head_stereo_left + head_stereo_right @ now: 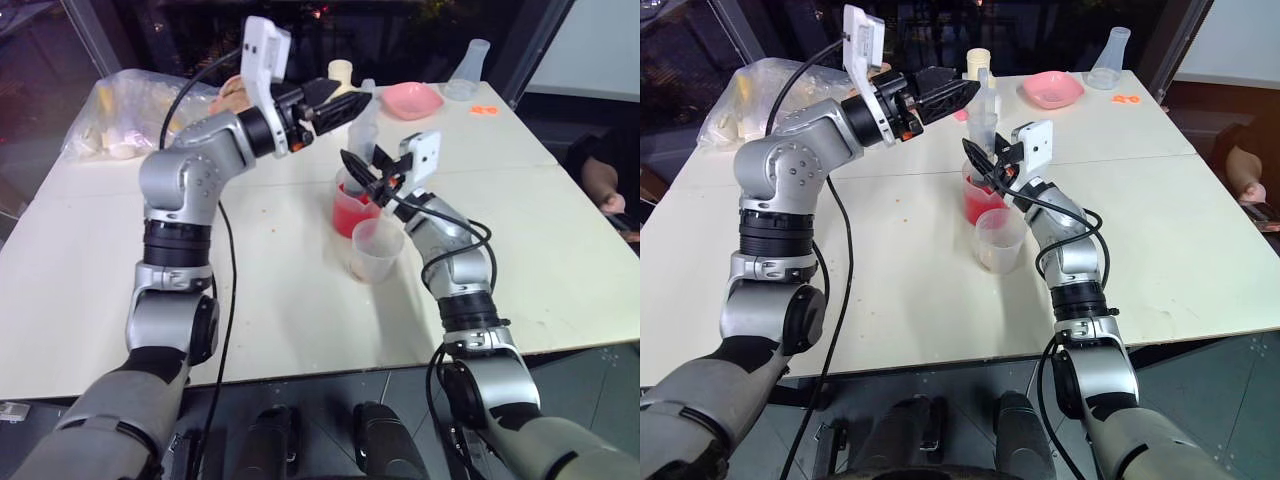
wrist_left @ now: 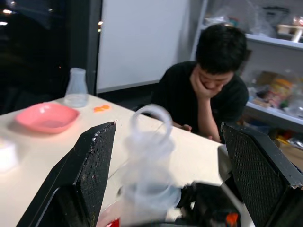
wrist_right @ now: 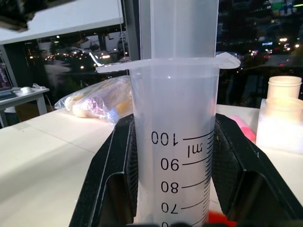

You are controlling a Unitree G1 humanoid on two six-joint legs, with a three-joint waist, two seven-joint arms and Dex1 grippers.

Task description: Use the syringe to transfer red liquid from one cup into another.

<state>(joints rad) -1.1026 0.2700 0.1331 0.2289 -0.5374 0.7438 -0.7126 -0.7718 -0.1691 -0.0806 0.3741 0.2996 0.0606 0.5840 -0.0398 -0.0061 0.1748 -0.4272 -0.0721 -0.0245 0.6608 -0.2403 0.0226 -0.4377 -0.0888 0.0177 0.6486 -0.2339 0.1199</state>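
White and broad, the bench (image 1: 300,300) carried a clear plastic bag (image 1: 130,110) at its far left, a pink dish (image 1: 412,99) and a clear conical flask (image 1: 470,68) toward the far right. A person sat beyond the bench, head propped on a hand.

Raised on the left, the left pincer (image 1: 945,96) stood with its jaws apart, holding nothing, the ring end of the plunger between them in the left wrist view.

Right of it, the right pincer (image 3: 173,156) was clamped on the syringe (image 3: 173,142), upright over the red beaker (image 1: 985,200). Just in front stood the smaller frosted beaker (image 1: 998,240), nearly colourless.

Judging by that, little or none of the red liquid (image 1: 352,212) had been transferred. Whether the barrel held any was unclear; its tip was hidden.
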